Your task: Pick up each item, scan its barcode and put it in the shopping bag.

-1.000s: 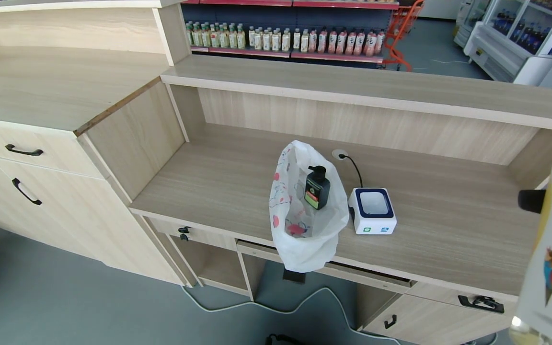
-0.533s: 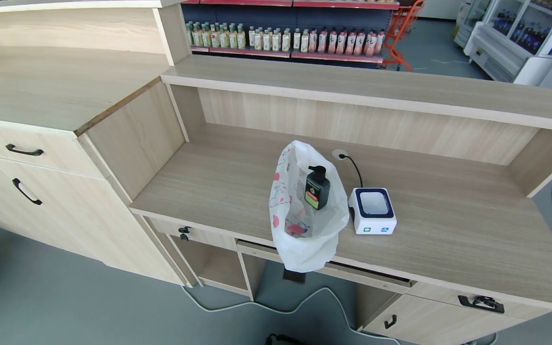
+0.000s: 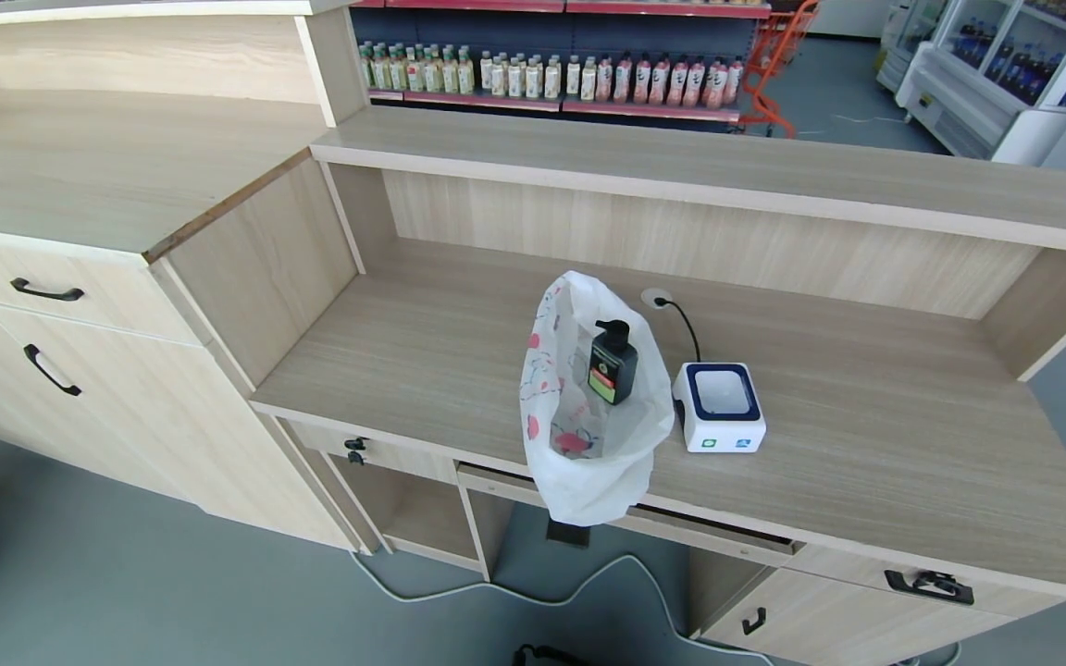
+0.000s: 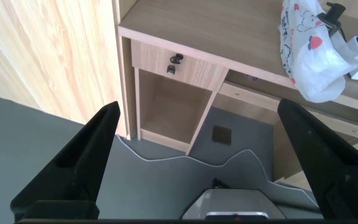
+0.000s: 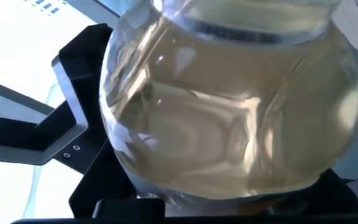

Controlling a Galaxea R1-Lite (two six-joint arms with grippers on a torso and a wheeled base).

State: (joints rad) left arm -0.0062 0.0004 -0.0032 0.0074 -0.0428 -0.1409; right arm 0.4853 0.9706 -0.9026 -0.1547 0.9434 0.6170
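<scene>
Shopping bag [image 3: 588, 435] first: from the head camera you see it standing open at the front edge of the bench [image 3: 422, 370]. It is white with red and pink prints, and its lower part sags over that edge. A black pump bottle [image 3: 613, 365] stands upright inside it. Just beside the bag, on your robot's right, sits the white scanner [image 3: 720, 407], its blue-framed window facing up. A black cable [image 3: 686, 328] runs from the scanner to a round hole in the bench top behind it. Well behind the bench, store shelves [image 3: 551, 79] carry rows of drink bottles.

From the left wrist camera you have the left claw [image 4: 197, 165] hanging over the grey floor [image 4: 42, 124] in front of the bench. Its two dark fingers [image 4: 73, 168] are spread wide with nothing between them. Past it you can pick out the bag drooping over the bench edge, the pump head of the black bottle above the bag's rim, and a corner of the scanner. A drawer [image 4: 179, 62] with a small lock sits above an open compartment under the bench top.

From the right wrist camera, your right claw [image 5: 222, 155] is clamped on a clear bottle [image 5: 229, 106] of pale yellowish liquid. The bottle is seen very close, and a black finger [image 5: 79, 81] lies against its side.
</scene>
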